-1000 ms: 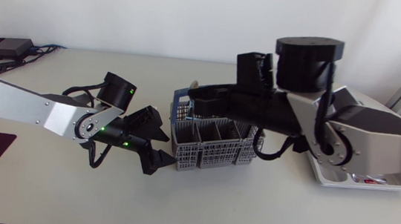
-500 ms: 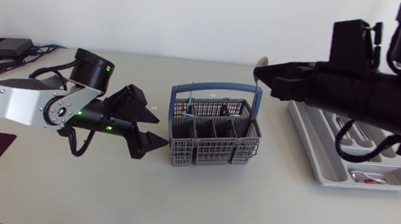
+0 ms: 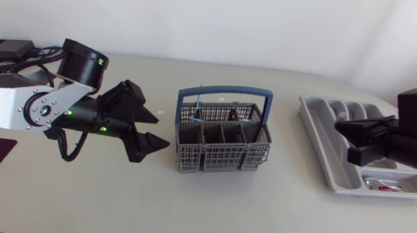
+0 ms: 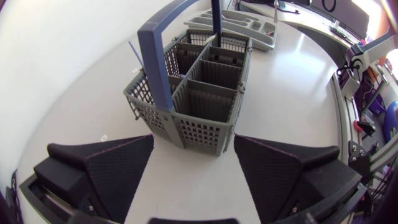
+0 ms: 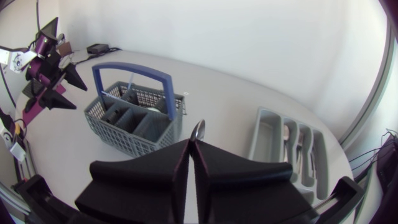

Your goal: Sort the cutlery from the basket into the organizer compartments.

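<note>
Between the right fingers (image 5: pixel 155 171), a spoon (image 5: pixel 198 129) lies lengthwise, bowl forward.

Pale table (image 3: pixel 275 217): grey basket (image 3: pixel 211 163) stands just ahead of left gripper (image 4: pixel 193 142). Grey organizer (image 5: pixel 261 134) lies ahead of right gripper (image 5: pixel 191 144), off to one side.

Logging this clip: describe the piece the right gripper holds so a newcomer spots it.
Find the grey organizer at the table's right end. The right gripper hovers there, shut on a silver spoon; only its bowl pokes out, unlike the cutlery lying in the compartments.
</note>
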{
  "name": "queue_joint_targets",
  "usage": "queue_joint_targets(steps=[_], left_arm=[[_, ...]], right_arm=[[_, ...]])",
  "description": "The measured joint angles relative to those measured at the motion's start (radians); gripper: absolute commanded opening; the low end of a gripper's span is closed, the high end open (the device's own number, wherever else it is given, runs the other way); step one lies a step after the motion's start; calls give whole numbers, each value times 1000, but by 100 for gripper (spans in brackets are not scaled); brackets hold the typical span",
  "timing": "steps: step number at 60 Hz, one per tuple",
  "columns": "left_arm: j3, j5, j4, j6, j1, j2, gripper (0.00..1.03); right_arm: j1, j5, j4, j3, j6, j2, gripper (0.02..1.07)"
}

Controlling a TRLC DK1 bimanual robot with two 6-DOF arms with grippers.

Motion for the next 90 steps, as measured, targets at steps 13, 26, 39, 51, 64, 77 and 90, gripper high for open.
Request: queue_joint_targets(steps=[13,26,39,51,64,77,90], left_arm=[[0,-31,-13,0,0,0,89],[1,-78,-37,0,-22,0,89],[23,-133,-78,0,-48,0,89],[34,-170,-97,-6,-79,0,89],[34,-193,-105,-8,-93,-3,89],[42,-196,-120,-8,-98,-14,89],[42,-203,-123,-8,-96,-42,89]], right_arm=[[-219,-47,8,-42,-251,35,11],[-396,-82,63,-55,-436,165,11],[-517,-84,125,-39,-587,323,11],[-597,-83,234,-13,-687,481,11],[-631,-82,295,44,-761,625,12],[-641,-57,364,64,-797,721,14],[-647,-5,404,65,-841,779,33]])
